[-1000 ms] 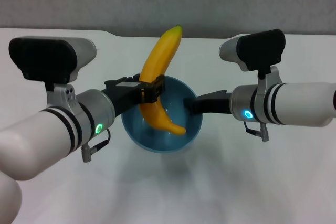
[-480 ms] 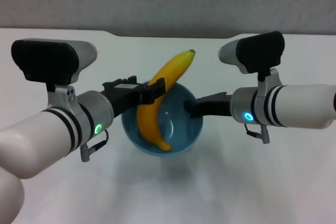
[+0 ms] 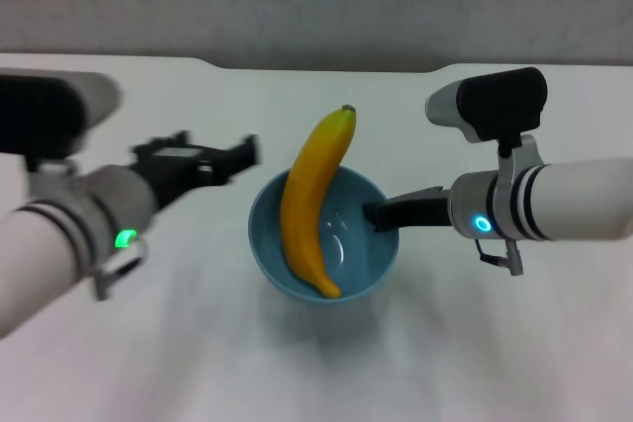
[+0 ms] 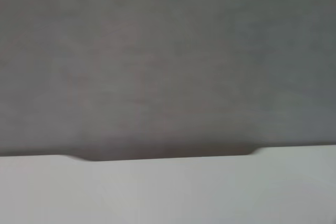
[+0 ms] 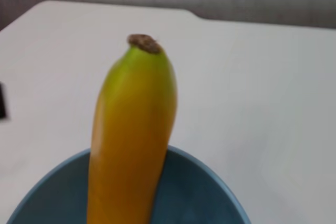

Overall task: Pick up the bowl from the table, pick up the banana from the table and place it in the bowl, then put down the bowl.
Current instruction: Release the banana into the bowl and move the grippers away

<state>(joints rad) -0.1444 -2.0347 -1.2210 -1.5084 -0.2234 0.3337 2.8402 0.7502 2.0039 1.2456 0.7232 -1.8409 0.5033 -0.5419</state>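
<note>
I am running a two-armed robot at a white tabletop (image 3: 415,373), seen from its head camera.

Nearest to me, the bowl (image 3: 366,274), a glossy light-blue one, hangs just above the tabletop, with a soft shadow under it. My right gripper (image 3: 374,215) holds it by the rim on the right side. I judge its jaws to be clenched on that rim, though the fingertips themselves are hidden by the bowl wall.

The banana (image 3: 309,207) lies inside the bowl, to the left of the right jaws. Its lower end rests near the bowl's front, and its body leans on the far rim. The stem tip pokes up and out past the rim, because the banana is longer than the bowl is wide. The right wrist view shows the same: banana rising from the blue rim, nothing gripping it.

Farther off to the side, my left gripper (image 3: 245,149) is well apart from the banana. Its jaws are released and empty, pointing toward the bowl. Its wrist camera sees only the tabletop's far edge with a shallow notch.

As I judge it, the bowl is lifted and the banana is delivered. What is left is lowering the bowl to the tabletop and letting go.
</note>
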